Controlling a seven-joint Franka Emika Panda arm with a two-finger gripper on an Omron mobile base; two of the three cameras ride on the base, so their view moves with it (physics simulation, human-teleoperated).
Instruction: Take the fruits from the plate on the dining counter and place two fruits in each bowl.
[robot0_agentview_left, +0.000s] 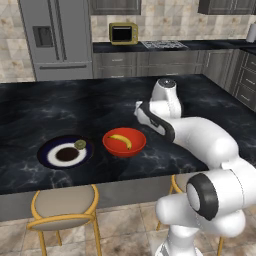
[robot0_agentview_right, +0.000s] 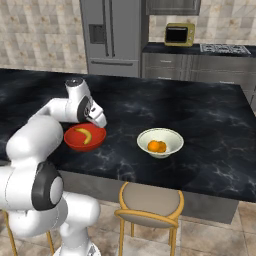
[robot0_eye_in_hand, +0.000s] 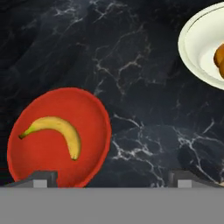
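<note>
We have the banana (robot0_eye_in_hand: 57, 133) lying in the red bowl (robot0_eye_in_hand: 94, 116) and the two oranges (robot0_agentview_right: 157, 146) sitting together in the cream bowl (robot0_agentview_right: 172, 135), so by our reckoning the one fruit left to fetch is the olive-green fruit (robot0_agentview_left: 80, 144), which rests on the right rim of the blue-rimmed plate (robot0_agentview_left: 47, 155), just beside the brown centre. Our tool (robot0_eye_in_hand: 111, 179) hangs above the black tabletop (robot0_agentview_left: 30, 110) with its jaws spread wide and nothing between them; in the hand view its fingertips (robot0_eye_in_hand: 41, 178) straddle the right edge of the red bowl and the bare marble next to it. The green fruit therefore lies well off to the tool's left, on the far side of the red bowl. To do this step well, we judge that we should carry the tool high across the red bowl so we do not knock its rim, centre the jaws over the small round fruit, come straight down, and close gently, since it may roll on the flat plate. It belongs in the red bowl with the banana.
</note>
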